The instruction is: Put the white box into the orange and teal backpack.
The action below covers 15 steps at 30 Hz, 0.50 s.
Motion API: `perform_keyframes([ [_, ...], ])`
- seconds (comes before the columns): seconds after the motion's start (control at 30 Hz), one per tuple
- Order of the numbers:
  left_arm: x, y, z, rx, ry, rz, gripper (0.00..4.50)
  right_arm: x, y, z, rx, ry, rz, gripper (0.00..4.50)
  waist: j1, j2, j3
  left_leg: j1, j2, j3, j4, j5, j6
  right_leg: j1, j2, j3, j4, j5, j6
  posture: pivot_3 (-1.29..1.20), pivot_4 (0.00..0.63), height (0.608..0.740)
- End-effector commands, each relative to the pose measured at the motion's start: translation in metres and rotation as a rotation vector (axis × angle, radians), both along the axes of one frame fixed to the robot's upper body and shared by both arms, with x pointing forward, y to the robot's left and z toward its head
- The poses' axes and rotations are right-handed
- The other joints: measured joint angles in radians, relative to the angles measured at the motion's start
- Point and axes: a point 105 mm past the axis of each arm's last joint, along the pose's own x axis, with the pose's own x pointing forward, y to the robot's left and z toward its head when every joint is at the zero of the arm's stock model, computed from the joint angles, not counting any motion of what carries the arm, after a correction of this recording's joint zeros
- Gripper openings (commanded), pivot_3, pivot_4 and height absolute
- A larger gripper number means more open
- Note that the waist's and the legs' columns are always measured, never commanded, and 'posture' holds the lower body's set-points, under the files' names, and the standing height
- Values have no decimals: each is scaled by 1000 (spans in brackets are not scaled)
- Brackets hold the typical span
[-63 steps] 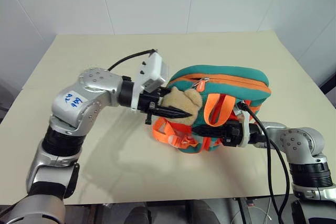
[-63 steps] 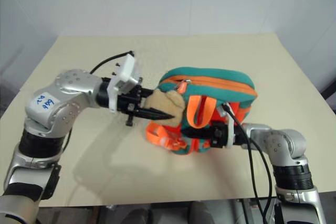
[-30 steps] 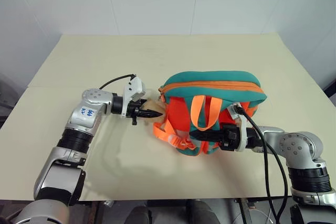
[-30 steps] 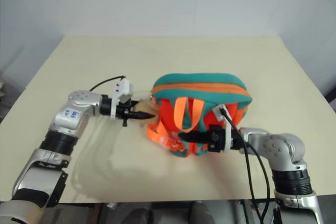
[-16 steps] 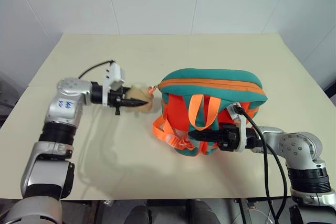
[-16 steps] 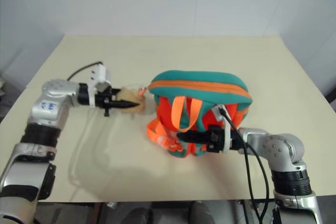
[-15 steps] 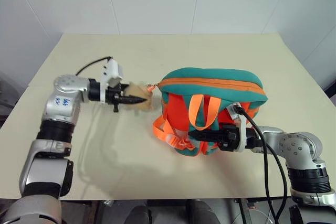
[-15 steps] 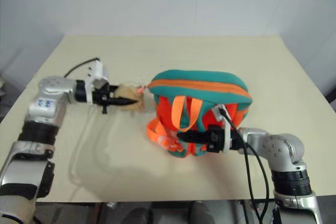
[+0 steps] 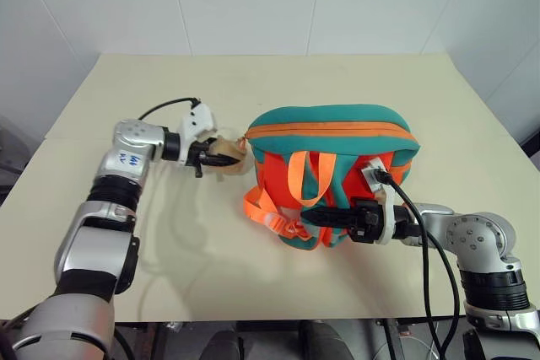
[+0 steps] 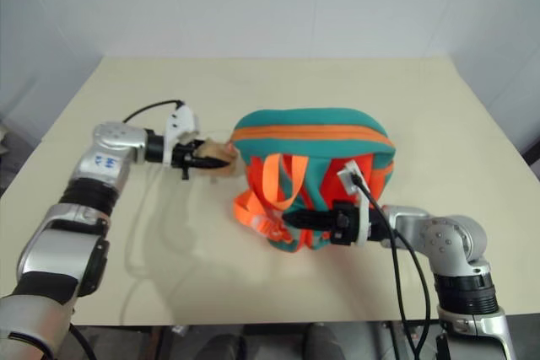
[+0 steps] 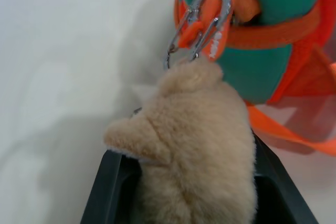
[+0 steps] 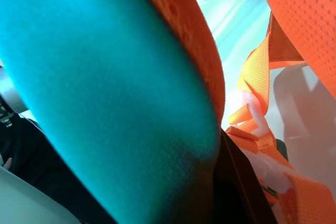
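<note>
Left gripper (image 9: 221,154) was clamped on the plush bear (image 11: 194,145), arm reaching right. Right gripper (image 9: 314,218) was pinched on the backpack (image 9: 337,137), pointing left.

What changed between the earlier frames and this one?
The left gripper, shut on the plush bear, carried it out to the side of the backpack, away from its front, then eased back a little. The right gripper kept its hold low on the backpack, which stayed on the table.
</note>
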Motion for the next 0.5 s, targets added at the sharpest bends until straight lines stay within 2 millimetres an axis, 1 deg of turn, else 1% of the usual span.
perform_keyframes([
  [0.03,7,-13,2,26,-57,-4,1306,-4,-1,8,27,-29,6,552,4,0,0,0,0,0,0,0,0,0,0,0,0,0,0,0,150,740],
  [0.07,5,-19,4,19,-72,-28,1306,-5,-1,8,27,-30,6,552,4,0,0,0,0,0,0,0,0,0,0,0,0,0,0,0,150,740],
  [0.13,-1,-24,8,12,-87,-79,1306,-5,-2,9,28,-31,4,552,3,0,0,0,0,0,0,0,0,0,0,0,0,0,0,0,150,740],
  [0.2,-7,-20,13,-8,-82,-103,1997,-6,-3,9,27,-31,1,552,1,0,0,-1,0,0,0,0,0,0,0,0,0,0,0,0,150,740],
  [0.27,-14,-14,20,-32,-82,-108,2578,-6,-3,9,27,-32,0,552,-1,0,0,-1,0,0,-1,0,0,-1,0,0,0,0,0,0,150,740],
  [0.3,-20,-10,25,-47,-77,-121,2941,-6,-4,10,28,-32,1,552,-3,0,0,-1,0,0,-1,0,0,-1,0,1,0,0,0,0,150,740],
  [0.37,-34,0,35,-61,-86,-148,3529,-7,-4,13,30,-39,8,552,-7,0,0,-1,1,0,-2,0,0,-2,0,0,0,0,0,0,150,740],
  [0.43,-48,10,43,-57,-94,-170,4193,-7,-4,19,35,-56,14,552,-12,0,0,-1,1,0,-2,0,0,-2,0,0,0,0,0,0,150,740],
  [0.47,-54,15,48,-49,-101,-174,4493,-5,-6,22,31,-66,7,902,-12,0,0,-1,1,-1,-2,0,0,-2,0,1,-1,0,0,0,150,740],
  [0.5,-59,20,53,-45,-115,-171,4500,-4,-7,25,26,-82,2,1287,-13,0,0,-1,1,-2,-2,0,0,-2,-1,0,-1,0,0,0,150,740],
])
